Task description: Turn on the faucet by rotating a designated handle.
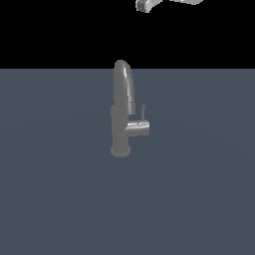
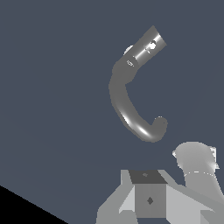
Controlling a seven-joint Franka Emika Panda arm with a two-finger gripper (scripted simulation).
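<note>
The faucet [image 1: 121,112] stands upright on the grey-blue floor in the middle of the exterior view, its arched spout on top and its round base below. The handle [image 1: 138,127], a short horizontal stub, sticks out of the body toward the exterior view's right, with a thin lever rod [image 1: 143,111] rising at its end. My gripper [image 1: 145,5] is high above the faucet, only partly in the picture. In the wrist view the faucet [image 2: 124,103] is seen from above, with the handle [image 2: 148,45] beyond the spout and the gripper [image 2: 149,186] well short of it, touching nothing.
A flat grey-blue floor [image 1: 60,189] spreads around the faucet on all sides. A pale grey arm link [image 2: 197,164] shows beside the gripper in the wrist view.
</note>
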